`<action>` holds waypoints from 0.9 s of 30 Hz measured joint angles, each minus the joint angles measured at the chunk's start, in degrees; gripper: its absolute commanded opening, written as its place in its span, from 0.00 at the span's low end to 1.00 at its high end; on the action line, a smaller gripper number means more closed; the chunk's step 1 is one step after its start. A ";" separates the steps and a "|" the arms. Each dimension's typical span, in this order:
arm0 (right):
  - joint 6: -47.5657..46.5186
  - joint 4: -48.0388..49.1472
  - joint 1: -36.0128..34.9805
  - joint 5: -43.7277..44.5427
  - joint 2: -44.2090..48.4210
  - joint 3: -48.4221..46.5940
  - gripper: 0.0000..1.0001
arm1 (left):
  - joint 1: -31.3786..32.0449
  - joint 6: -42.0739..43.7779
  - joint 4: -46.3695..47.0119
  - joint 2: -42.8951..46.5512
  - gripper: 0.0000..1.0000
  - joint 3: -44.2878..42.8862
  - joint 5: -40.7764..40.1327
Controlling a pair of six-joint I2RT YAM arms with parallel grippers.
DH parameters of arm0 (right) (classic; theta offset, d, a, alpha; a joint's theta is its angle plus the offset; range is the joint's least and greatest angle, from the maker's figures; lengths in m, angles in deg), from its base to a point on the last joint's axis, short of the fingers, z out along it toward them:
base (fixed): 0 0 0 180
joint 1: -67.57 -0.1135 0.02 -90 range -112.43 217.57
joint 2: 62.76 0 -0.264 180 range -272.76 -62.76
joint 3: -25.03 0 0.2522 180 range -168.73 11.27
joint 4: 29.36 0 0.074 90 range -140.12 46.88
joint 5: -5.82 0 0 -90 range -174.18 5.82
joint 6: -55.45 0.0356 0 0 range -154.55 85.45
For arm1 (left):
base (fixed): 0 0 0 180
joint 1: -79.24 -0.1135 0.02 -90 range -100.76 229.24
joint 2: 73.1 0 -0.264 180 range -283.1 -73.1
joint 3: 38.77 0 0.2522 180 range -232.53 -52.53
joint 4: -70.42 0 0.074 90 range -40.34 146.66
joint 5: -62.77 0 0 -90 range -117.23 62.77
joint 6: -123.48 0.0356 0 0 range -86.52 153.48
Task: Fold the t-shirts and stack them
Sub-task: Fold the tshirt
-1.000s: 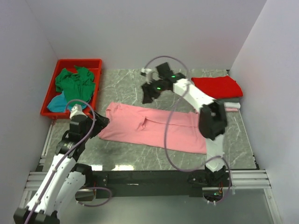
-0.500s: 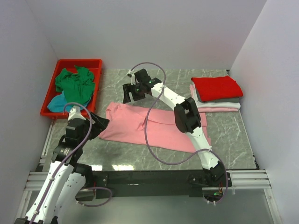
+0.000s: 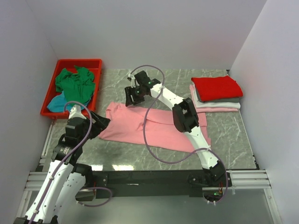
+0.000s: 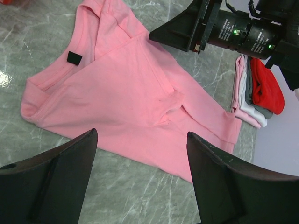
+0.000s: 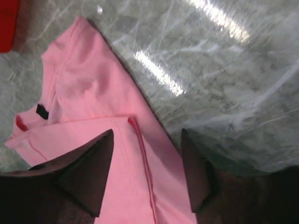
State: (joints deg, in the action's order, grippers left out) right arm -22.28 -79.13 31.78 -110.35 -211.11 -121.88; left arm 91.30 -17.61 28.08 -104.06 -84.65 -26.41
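Note:
A salmon pink t-shirt (image 3: 154, 127) lies partly folded and flat on the marble table, its dark neck label (image 4: 74, 57) towards the left end. My left gripper (image 3: 101, 123) hovers open just off the shirt's left end; in the left wrist view its jaws (image 4: 141, 134) stand wide over the near hem. Over the shirt's far left edge my right gripper (image 3: 132, 95) is open; the right wrist view shows it (image 5: 147, 131) straddling a folded seam, with nothing between the fingers.
A stack of folded shirts, red on top (image 3: 217, 86) over grey, white and pale pink layers (image 3: 216, 107), sits at the back right. A red bin (image 3: 79, 61) at the back left holds a crumpled green shirt (image 3: 74, 83) and a teal one (image 3: 58, 103).
My right arm has swung left from the table's middle back to the pink shirt's far left edge and come well down. The left arm has barely moved.

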 measured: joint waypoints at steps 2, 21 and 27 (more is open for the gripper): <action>-0.39 -0.72 -0.02 -0.72 -0.09 0.00 0.51 | 0.00 0.00 0.00 0.00 0.82 0.00 0.02; 8.09 0.92 4.76 0.74 -0.72 0.31 0.00 | 0.00 0.42 0.00 -0.24 0.82 0.00 0.76; 17.55 7.06 12.98 4.04 -0.90 -1.81 0.10 | -0.04 0.37 0.20 -1.33 0.82 0.00 1.57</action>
State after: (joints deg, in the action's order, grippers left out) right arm -4.73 -72.07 44.76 -106.31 -212.01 -123.69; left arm 91.25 -17.24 28.27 -105.39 -84.65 -24.84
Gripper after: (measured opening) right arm 0.019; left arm 0.820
